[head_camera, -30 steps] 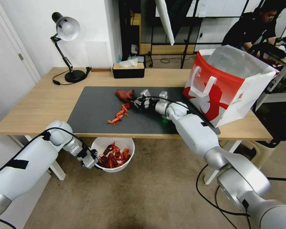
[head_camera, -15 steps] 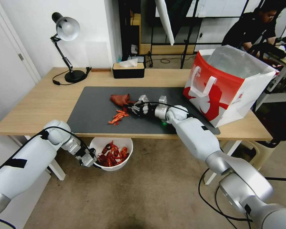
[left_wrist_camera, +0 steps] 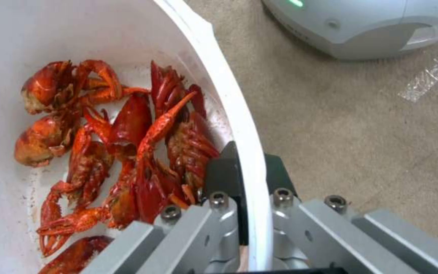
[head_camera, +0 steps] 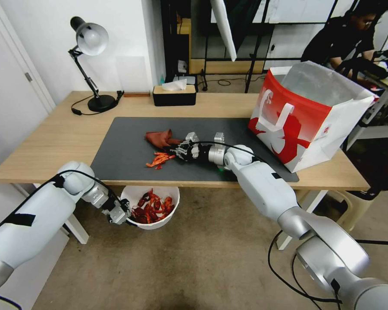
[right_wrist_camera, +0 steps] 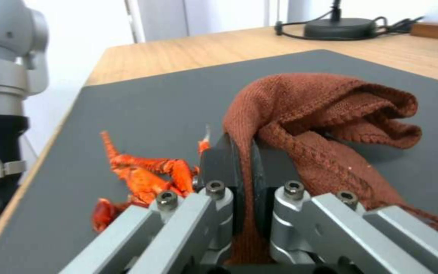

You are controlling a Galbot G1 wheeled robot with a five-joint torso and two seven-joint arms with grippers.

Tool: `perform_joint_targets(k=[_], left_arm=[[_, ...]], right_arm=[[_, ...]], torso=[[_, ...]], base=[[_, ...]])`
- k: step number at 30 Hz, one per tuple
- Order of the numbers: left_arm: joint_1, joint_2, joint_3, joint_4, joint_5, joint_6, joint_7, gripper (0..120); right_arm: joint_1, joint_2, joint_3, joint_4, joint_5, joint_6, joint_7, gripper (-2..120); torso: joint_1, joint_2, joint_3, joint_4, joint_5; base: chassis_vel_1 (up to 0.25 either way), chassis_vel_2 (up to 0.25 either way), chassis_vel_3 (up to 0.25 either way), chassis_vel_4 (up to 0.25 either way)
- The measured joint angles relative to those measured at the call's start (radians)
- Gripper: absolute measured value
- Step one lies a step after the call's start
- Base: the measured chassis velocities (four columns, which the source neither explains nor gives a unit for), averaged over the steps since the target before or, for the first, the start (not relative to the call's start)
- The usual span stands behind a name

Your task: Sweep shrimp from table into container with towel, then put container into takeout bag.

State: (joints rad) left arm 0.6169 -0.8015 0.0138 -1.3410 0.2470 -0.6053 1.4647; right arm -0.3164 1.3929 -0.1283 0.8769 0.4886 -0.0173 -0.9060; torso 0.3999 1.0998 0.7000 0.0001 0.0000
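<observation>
Head view: the right hand [head_camera: 179,151] lies low over the dark mat [head_camera: 129,148] of the worktop [head_camera: 51,137], its fingers clamped on the towel [head_camera: 158,137], which bunches up just beyond the hand, on the side away from the robot. A small cluster of shrimp [head_camera: 159,159] sits on the mat touching the hand's near-left side, between it and the worktop's front edge. The takeout bag [head_camera: 306,116] stands open well off to that hand's right, at the worktop's end. Below the front edge, the left hand [head_camera: 124,214] pinches the rim of the container [head_camera: 153,194], holding it under the edge with a heap of shrimp inside.

Left wrist view: the left hand [left_wrist_camera: 247,224] is closed over the container [left_wrist_camera: 239,114] wall, one finger inside and one outside. Shrimp [left_wrist_camera: 122,144] lie piled against the inner finger.

Right wrist view: the right hand [right_wrist_camera: 243,186] grips a fold of the towel [right_wrist_camera: 325,110] between its pads; the rest of the cloth spreads ahead of it on the mat [right_wrist_camera: 143,106]. Shrimp [right_wrist_camera: 143,175] lie right beside one finger.
</observation>
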Motion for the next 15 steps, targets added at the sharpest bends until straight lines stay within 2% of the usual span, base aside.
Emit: perform_joint_targets(k=[15], left_arm=[[-0.003, 0.004, -0.004, 0.006, -0.005, -0.001, -0.001, 0]], right_arm=[[-0.028, -0.013, -0.010, 0.035, 0.016, -0.003, -0.074, 2]], torso=[[0.000, 0.000, 0.000, -0.0001, 0.0000]], base=[[0.000, 0.000, 0.000, 0.000]])
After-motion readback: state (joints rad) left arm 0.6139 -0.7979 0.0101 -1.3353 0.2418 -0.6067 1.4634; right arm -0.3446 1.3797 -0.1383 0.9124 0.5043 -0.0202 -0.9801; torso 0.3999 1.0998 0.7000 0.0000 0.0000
